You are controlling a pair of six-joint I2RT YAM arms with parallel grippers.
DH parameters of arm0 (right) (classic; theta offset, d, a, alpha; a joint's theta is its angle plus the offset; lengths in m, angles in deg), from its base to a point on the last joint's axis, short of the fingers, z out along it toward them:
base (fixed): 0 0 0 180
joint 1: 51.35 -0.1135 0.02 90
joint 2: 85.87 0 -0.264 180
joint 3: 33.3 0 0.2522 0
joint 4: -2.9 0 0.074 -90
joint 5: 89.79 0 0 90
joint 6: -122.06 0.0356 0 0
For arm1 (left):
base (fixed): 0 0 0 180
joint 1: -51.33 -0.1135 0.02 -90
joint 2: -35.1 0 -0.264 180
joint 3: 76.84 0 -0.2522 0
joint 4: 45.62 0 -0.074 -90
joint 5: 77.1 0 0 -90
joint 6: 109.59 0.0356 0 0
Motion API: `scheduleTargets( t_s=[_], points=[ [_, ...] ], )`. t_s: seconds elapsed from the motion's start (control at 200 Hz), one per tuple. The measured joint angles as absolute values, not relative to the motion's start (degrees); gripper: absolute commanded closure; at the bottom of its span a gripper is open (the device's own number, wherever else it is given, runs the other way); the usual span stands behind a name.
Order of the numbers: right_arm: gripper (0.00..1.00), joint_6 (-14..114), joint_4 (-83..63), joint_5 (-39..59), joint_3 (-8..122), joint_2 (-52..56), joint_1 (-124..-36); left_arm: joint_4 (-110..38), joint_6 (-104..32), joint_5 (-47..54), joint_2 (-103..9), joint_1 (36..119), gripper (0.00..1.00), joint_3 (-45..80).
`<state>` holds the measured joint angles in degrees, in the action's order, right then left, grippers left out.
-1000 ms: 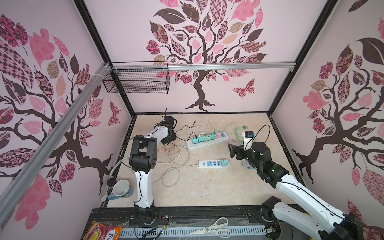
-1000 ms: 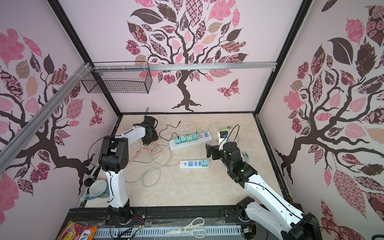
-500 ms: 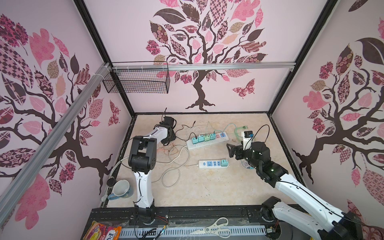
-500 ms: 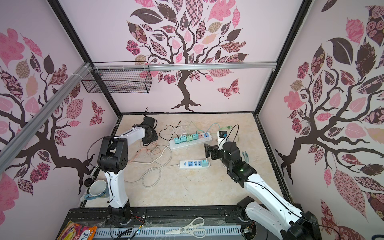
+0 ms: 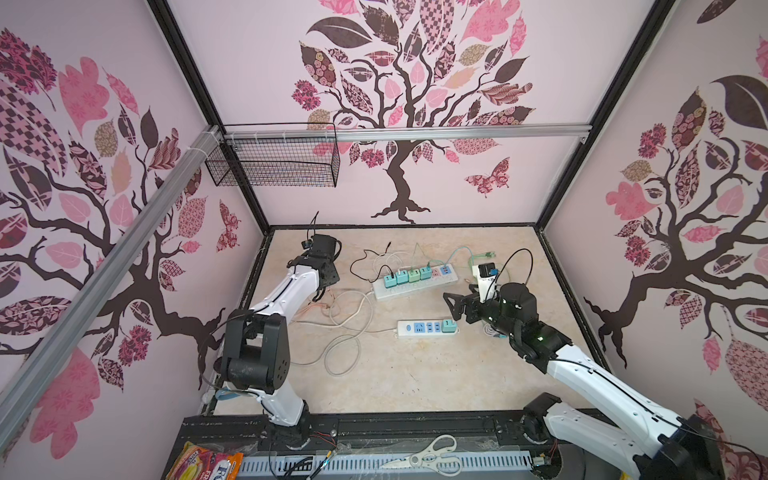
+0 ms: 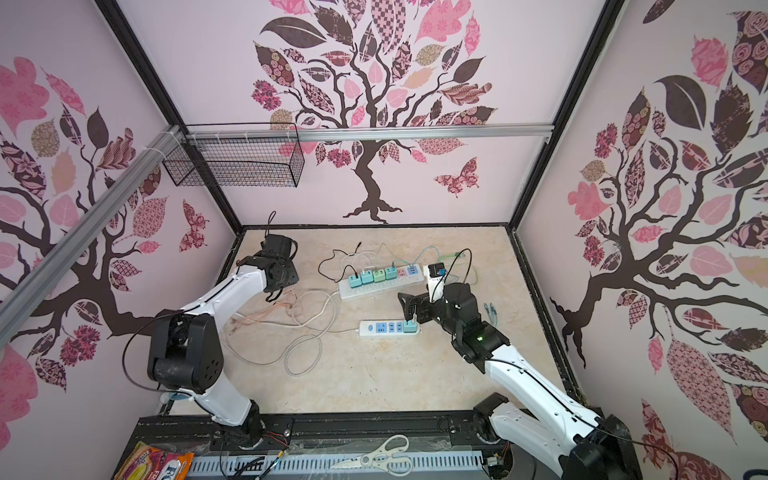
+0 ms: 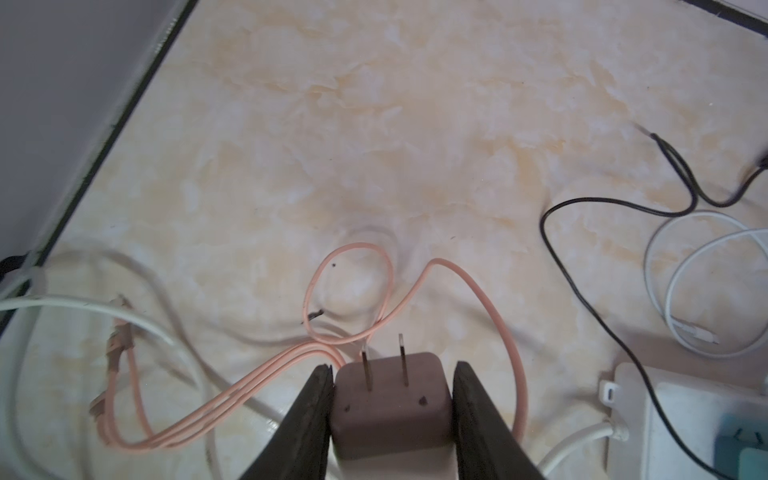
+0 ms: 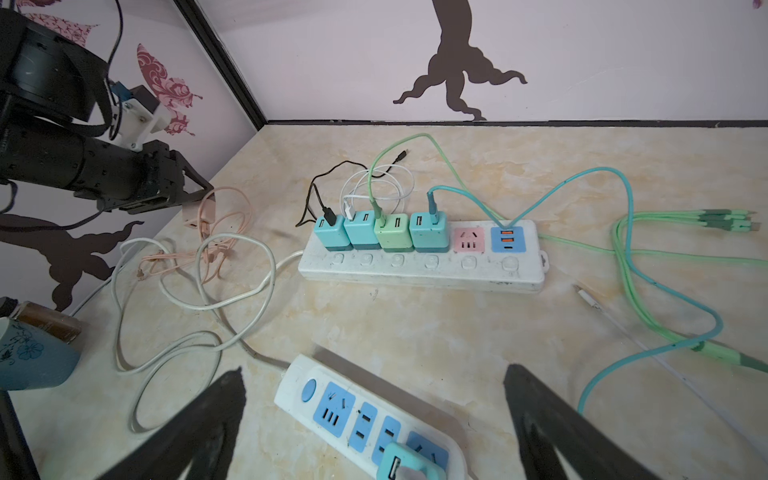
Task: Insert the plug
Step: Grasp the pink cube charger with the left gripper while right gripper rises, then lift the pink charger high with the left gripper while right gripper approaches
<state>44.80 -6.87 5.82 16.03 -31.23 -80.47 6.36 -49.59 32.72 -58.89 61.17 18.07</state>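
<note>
**A:** What do we see nearest to us, in front of the long white plastic power strip point(image 5: 415, 287)?

**B:** At the very front edge lie steel scissors with white handles point(image 5: 432, 457). Closer to the long strip lies a short white plastic power strip with blue sockets point(image 5: 419, 328). A teal cube charger point(image 5: 449, 325) sits in its right end socket.

**A:** And the right gripper?

**B:** The right gripper point(image 8: 374, 370) hangs over the short strip, and its black fingers are spread wide apart.

**A:** What do we find on the long strip itself?

**B:** Four cube chargers point(image 8: 382, 232), three teal and one green, stand in a row in its left sockets, each one with a cable. Just beside them we see a pink socket point(image 8: 468, 240) with its holes uncovered.

**A:** Where is the plug?

**B:** It is to the left of the long strip, well apart from it. The pale pink, cube-shaped plastic plug point(image 7: 390, 399) is pinched in the left gripper point(image 7: 392, 365), with one finger pressed on each side. Its two flat metal prongs point away from the wrist. A thin pink cable point(image 7: 415, 291) lies in loops on the beige marble-patterned table point(image 7: 374, 124). The plug does not touch the table.

**A:** And farther than the long strip?

**B:** Behind it, high on the back wall, a black wire basket point(image 5: 274, 162) hangs on a metal rail.
</note>
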Motion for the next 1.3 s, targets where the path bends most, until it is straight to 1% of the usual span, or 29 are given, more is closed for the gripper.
scheduleTargets(
  t_s=[0.16, 0.355, 0.56, 0.655, 0.73, 0.84, 1.005, 1.1, 1.191, 1.301],
  points=[
    [0.0, 44.7, -4.5, 7.8, 16.0, -29.8, -80.5, 10.9, -50.8, 34.4, -52.9, 61.8, 1.0, 19.5],
    [0.0, 44.7, -1.4, 11.3, 16.0, -28.5, -80.5, 12.1, -54.1, 30.6, -45.2, 62.2, 1.0, 20.3],
    [0.0, 47.3, 2.2, 15.4, 16.0, -26.3, -80.5, 16.7, -68.9, 30.4, -44.5, 62.2, 1.0, 20.2],
    [0.0, 50.0, 5.1, 16.2, 15.8, -25.4, -80.5, 17.3, -75.3, 26.7, -44.4, 62.2, 1.0, 20.2],
    [0.0, 52.6, 8.1, 16.7, 15.1, -24.5, -80.5, 14.4, -80.0, 21.6, -43.4, 62.2, 1.0, 21.4],
    [0.0, 56.6, 11.1, 18.1, 14.9, -21.9, -80.5, 7.4, -87.6, 15.8, -39.3, 62.8, 1.0, 27.6],
    [0.0, 62.3, 14.5, 21.3, 14.9, -17.4, -81.3, 3.2, -94.9, 15.3, -36.8, 66.1, 1.0, 30.9],
    [0.0, 64.9, 16.3, 22.9, 15.2, -15.5, -82.7, 0.4, -99.1, 13.6, -36.1, 66.4, 1.0, 32.1],
    [0.01, 65.5, 16.8, 23.5, 17.0, -13.4, -85.8, -0.5, -102.1, 12.2, -35.9, 66.4, 1.0, 32.6],
    [0.02, 64.7, 17.3, 23.4, 20.8, -9.9, -90.8, -0.7, -102.2, 12.4, -35.9, 66.4, 1.0, 32.5]
  ],
)
